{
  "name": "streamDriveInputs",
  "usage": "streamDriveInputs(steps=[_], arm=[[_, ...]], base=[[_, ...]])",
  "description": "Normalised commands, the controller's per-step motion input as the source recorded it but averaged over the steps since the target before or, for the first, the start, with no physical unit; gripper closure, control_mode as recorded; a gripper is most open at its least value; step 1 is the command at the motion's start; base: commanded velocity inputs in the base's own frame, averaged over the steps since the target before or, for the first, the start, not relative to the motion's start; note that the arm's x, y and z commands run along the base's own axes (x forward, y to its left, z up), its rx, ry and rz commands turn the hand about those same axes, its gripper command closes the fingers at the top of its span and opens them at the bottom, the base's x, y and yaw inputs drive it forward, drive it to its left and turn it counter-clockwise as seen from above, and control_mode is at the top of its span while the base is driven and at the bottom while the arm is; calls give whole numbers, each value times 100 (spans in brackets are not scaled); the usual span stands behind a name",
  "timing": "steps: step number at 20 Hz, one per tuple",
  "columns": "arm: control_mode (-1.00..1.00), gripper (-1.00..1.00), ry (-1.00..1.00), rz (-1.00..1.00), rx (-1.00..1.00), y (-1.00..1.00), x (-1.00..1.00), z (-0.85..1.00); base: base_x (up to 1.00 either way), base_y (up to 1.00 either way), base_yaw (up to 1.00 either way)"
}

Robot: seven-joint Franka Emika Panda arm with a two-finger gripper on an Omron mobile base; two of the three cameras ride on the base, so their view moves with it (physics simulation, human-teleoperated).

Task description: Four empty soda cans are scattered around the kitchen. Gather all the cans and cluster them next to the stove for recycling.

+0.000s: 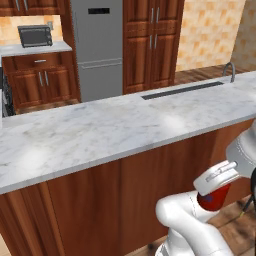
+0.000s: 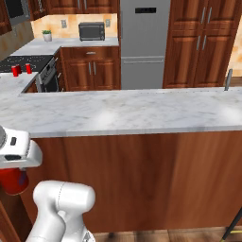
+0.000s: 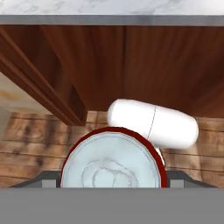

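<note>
This is a kitchen in a home. A long white marble counter [image 2: 142, 113] sits on dark brown wood. Behind it stands a tall grey steel fridge [image 2: 144, 45] between brown wooden cupboards [image 2: 203, 42]. A small dark toaster oven [image 2: 91, 31] rests on a far worktop. A black flat stove [image 2: 23, 63] is at the left, and a curved silver tap [image 1: 230, 71] rises by the sink.

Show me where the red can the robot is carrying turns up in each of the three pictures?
Left base view: the held soda can is at the lower right, under the gripper, below the counter's edge.
Right base view: the can hangs at the left edge, low.
Hand view: its silver top sits at bottom centre.
Shared landmark: the marble counter.
</note>
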Motion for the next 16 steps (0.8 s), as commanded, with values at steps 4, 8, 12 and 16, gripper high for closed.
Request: streamDriveInputs(steps=[4,8,12,16], arm=[[-100,100,0,-9,0,0,4,-46],[-100,100,0,-9,0,0,0,-44],[-100,100,0,-6,0,0,0,-25],[-100,100,0,0,0,0,0,0]], base=[[0,0,0],[0,0,0],[0,0,0],[0,0,0]])
